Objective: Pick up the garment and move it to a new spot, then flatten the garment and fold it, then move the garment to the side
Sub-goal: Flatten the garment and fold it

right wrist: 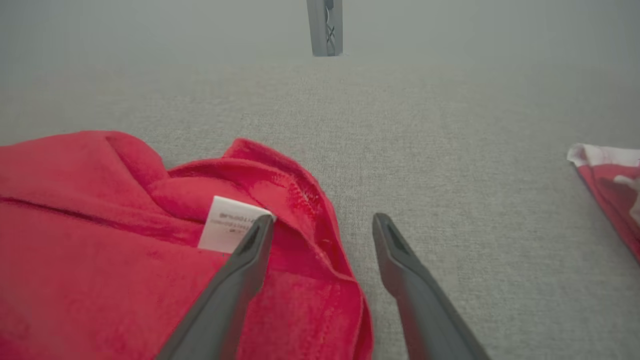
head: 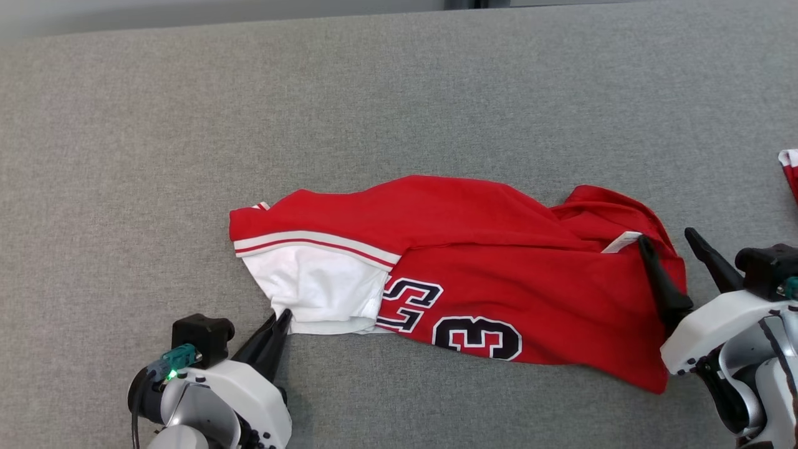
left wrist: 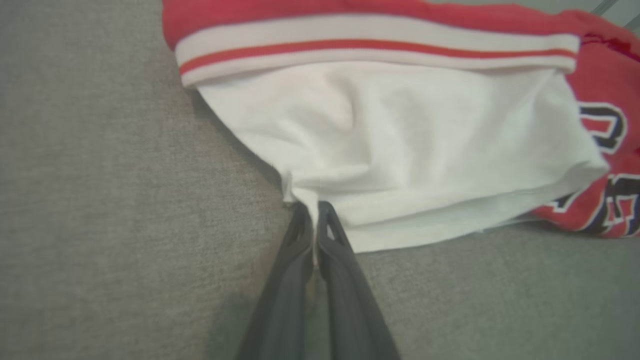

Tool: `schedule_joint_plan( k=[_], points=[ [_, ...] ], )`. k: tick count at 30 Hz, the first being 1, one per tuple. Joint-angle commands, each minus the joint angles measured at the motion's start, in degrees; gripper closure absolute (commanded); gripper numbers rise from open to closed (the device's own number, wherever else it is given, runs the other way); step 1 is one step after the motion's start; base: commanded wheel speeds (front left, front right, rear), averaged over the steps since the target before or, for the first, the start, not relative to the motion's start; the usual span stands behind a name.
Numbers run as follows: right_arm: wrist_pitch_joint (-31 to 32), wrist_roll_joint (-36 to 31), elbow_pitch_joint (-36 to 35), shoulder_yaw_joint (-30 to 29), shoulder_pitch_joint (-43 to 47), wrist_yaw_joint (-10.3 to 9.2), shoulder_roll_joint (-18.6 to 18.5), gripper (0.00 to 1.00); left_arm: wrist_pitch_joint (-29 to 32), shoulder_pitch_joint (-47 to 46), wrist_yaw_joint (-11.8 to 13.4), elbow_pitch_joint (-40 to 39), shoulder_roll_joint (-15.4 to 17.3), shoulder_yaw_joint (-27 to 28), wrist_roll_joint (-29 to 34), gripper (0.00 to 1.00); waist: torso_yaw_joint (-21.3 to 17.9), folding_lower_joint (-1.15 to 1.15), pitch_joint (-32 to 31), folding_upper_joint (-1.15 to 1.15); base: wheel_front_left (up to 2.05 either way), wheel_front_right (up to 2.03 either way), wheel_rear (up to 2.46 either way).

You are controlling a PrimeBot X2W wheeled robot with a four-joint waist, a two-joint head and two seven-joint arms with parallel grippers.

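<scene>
We see the garment (head: 474, 280), a red jersey, lying crumpled across the middle of the grey table (head: 399, 93) in the head view, running from 9 o'clock to 4 o'clock. A red layer with a striped hem is folded over its white panel (head: 318, 287) at the 9 o'clock end, and black numbers (head: 477, 337) show near 6 o'clock.

Our left gripper (head: 283, 315) sits at 7 o'clock. In the left wrist view its fingers (left wrist: 295, 260) are pressed together on the lower corner of the panel (left wrist: 400, 145), a sliver of white cloth caught between them.

Our right gripper (head: 666, 237) sits at 4 o'clock with its fingers spread. In the right wrist view one finger (right wrist: 235, 280) lies over the red fabric, its tip just beside the white label (right wrist: 225, 230). The other finger (right wrist: 415, 290) is over the table past the garment's edge. Whether either finger touches down we cannot tell.

A second red cloth (head: 790, 171) lies at the 3 o'clock edge, well apart from the garment. A grey post (right wrist: 325, 27) stands beyond the table at 12 o'clock in the right wrist view
</scene>
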Motion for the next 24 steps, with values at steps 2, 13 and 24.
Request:
schedule_joint_plan(
  k=[2, 13, 24],
  points=[
    [-0.7, 1.2, 1.9, 1.2, -1.3, -0.02, -0.6, 0.00, -0.5, -1.2, -0.2, 0.1, 0.3, 0.2, 0.3, 1.00, 0.5, 0.00, 0.9, 0.00, 0.00, 0.00, 0.00],
    [-5.8, 3.4, 0.7, 1.9, -4.5, -0.02, -1.7, 1.00, -6.2, -5.2, 1.5, -6.3, 1.9, 3.1, 2.5, 1.00, -0.4, 0.00, 0.5, 0.00, 0.00, 0.00, 0.00],
    [-5.1, 10.6, -9.0, -1.4, -10.5, -0.01, -2.0, 1.00, -8.9, -18.5, 3.6, -19.7, 4.2, 8.6, 5.3, 1.00, -0.7, 0.00, -3.7, 0.00, 0.00, 0.00, 0.00]
  ],
)
